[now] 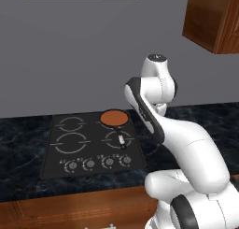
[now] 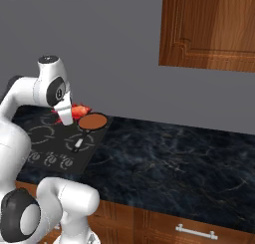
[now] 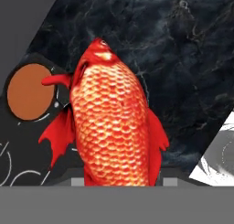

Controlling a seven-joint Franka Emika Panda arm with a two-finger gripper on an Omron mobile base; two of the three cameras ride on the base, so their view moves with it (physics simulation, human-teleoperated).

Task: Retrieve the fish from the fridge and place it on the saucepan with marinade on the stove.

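The jaws pinch the fish [image 3: 112, 127] at its tail end; its long axis runs straight out from the jaws, head pointing away. Beyond and to one side sits the saucepan [image 2: 93, 121] on the stove [image 1: 60, 153], filled with marinade [image 3: 29, 92]. The dark marbled table [image 2: 169, 158] surrounds the stove

Even flat light, sharp, perhaps shadowless
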